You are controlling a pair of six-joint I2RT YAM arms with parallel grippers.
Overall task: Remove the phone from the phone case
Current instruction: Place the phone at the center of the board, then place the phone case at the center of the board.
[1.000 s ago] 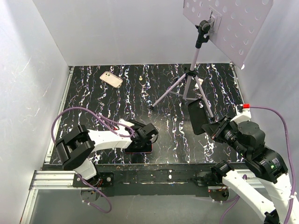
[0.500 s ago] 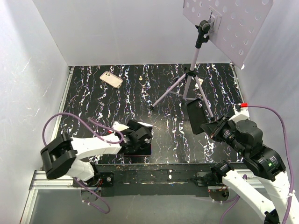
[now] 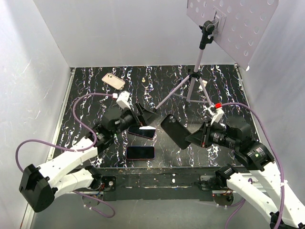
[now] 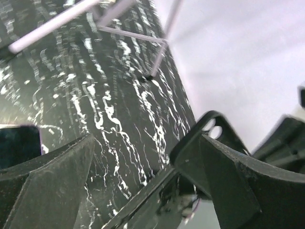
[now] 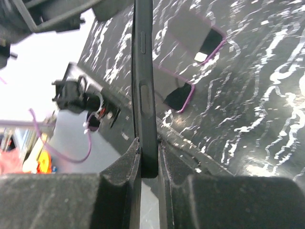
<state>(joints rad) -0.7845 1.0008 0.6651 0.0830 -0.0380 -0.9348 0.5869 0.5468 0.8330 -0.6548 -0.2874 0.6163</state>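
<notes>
My right gripper (image 3: 194,139) is shut on one end of the black phone case (image 3: 173,131) and holds it up over the middle of the table. Edge-on, the phone case (image 5: 143,71) stands pinched between my right gripper's (image 5: 148,149) pads. A dark phone (image 3: 140,152) with a purple rim lies flat near the front edge. My left gripper (image 3: 147,117) hangs open and empty above the table, left of the case. From the left gripper (image 4: 145,143), the case's camera cut-out (image 4: 213,130) shows behind the right finger.
A second dark, purple-rimmed slab (image 3: 141,131) lies just under the left gripper. A beige phone (image 3: 113,81) rests at the back left, with a small peg (image 3: 144,80) beside it. A tripod (image 3: 190,88) carrying a perforated board (image 3: 233,19) stands at the back right.
The left gripper opened, let go of the slab behind the phone near the front edge and rose back and up. The right arm swung the case left, towards the table's middle.
</notes>
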